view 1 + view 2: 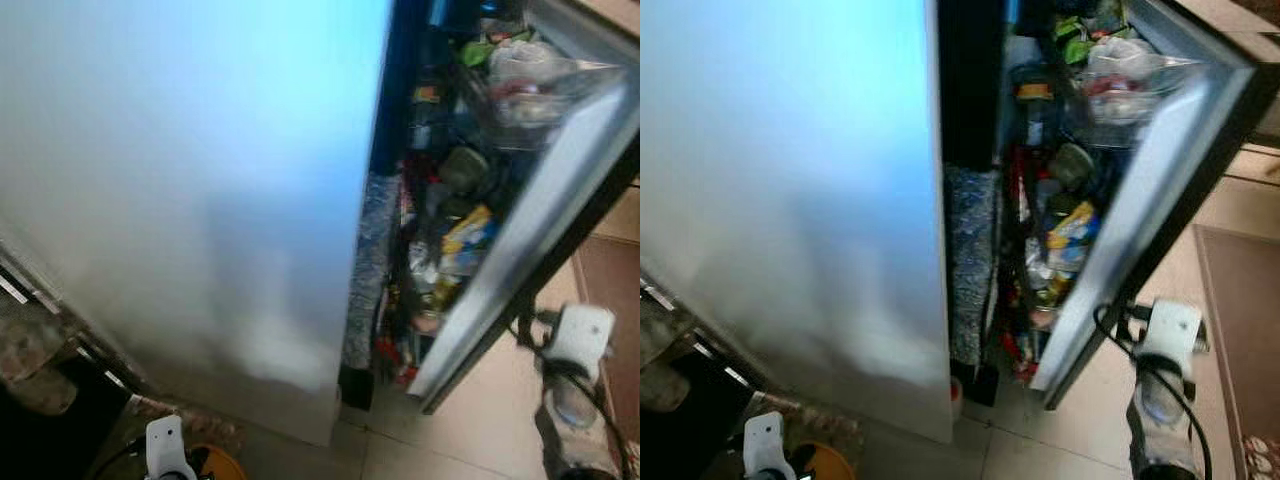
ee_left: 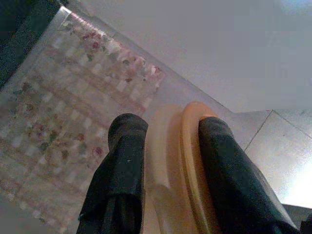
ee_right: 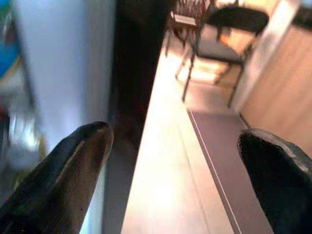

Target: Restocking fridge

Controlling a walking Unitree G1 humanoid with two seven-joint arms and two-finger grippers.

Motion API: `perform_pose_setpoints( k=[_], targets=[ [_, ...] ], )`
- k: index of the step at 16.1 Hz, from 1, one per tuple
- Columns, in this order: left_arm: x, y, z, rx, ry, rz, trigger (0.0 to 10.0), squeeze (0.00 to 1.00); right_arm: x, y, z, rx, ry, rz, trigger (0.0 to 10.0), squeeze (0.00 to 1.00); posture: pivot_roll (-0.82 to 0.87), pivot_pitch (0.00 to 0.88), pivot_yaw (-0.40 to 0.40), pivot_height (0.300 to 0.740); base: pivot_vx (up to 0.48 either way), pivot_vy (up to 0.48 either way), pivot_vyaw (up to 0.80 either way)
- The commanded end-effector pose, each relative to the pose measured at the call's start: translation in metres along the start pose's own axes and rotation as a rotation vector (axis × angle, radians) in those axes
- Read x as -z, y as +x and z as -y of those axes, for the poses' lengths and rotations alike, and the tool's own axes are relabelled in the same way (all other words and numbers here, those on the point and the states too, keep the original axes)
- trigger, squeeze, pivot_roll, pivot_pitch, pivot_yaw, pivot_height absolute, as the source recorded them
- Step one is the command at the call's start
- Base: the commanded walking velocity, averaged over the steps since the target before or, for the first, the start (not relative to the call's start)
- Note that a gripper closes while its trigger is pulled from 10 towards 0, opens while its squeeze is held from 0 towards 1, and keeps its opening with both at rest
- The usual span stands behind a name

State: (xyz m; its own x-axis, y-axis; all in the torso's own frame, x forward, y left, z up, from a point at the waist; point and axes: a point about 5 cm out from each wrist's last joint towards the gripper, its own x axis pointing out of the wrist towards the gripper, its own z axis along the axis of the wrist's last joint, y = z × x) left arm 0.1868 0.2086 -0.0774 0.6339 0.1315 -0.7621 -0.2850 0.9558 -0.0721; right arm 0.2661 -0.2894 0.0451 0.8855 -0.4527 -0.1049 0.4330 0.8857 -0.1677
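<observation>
Fridge door [image 1: 520, 230] ajar, crammed shelves; chair [image 3: 219, 34] beyond right tool [image 3: 175, 175].

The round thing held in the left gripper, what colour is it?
Orange round object, clearest in the left wrist view, between the left gripper fingers.

The left gripper [image 2: 168, 170] has two black fingers [image 2: 122, 170], and they are closed on a round orange thing [image 2: 187, 165] with a pale, see-through wall. One finger sits on each side of its rim. Past the fingers lies a mat [image 2: 63, 107] with little squares and pink and green flowers. Next to the mat is a big white flat side [image 2: 204, 44]. There are shiny floor tiles [image 2: 282, 151] too.
</observation>
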Motion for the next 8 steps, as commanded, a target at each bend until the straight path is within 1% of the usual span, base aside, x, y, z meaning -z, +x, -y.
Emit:
perform_pose_setpoints(
  k=[1,3,4,5,6,7,8],
  targets=[
    [0.026,-0.005,0.001,0.008,0.008,-0.103,10.0,0.0,0.013,-0.004,0.0,0.007,-0.011,-0.064,10.0,0.0,-0.08,0.06,0.008,0.74,0.0,0.0,0.0],
    [0.026,-0.005,0.0,0.003,0.007,-0.104,10.0,0.0,0.037,-0.013,0.005,0.047,-0.004,-0.19,10.0,0.0,-0.08,0.058,0.008,0.74,0.0,0.0,0.0],
    [0.027,-0.006,-0.002,-0.001,0.006,-0.103,10.0,0.0,0.05,-0.019,0.011,0.09,0.011,-0.269,10.0,0.0,-0.08,0.057,0.008,0.74,0.0,0.0,0.0],
    [0.027,-0.006,-0.002,-0.003,0.005,-0.103,10.0,0.0,0.057,-0.022,0.014,0.103,0.016,-0.304,10.0,0.0,-0.08,0.057,0.008,0.74,0.0,0.0,0.0],
    [0.027,-0.006,-0.003,-0.005,0.006,-0.104,10.0,0.0,0.07,-0.029,0.013,0.082,0.011,-0.388,10.0,0.0,-0.08,0.057,0.009,0.74,0.0,0.0,0.0],
    [0.027,-0.006,-0.003,-0.007,0.009,-0.107,10.0,0.0,0.078,-0.035,0.007,0.039,0.028,-0.444,10.0,0.0,-0.08,0.054,0.009,0.74,0.0,0.0,0.0],
    [0.028,-0.006,-0.003,-0.007,0.009,-0.109,10.0,0.0,0.087,-0.042,-0.001,-0.029,0.019,-0.498,10.0,0.0,-0.08,0.052,0.011,0.74,0.0,0.0,0.0]
  ],
)
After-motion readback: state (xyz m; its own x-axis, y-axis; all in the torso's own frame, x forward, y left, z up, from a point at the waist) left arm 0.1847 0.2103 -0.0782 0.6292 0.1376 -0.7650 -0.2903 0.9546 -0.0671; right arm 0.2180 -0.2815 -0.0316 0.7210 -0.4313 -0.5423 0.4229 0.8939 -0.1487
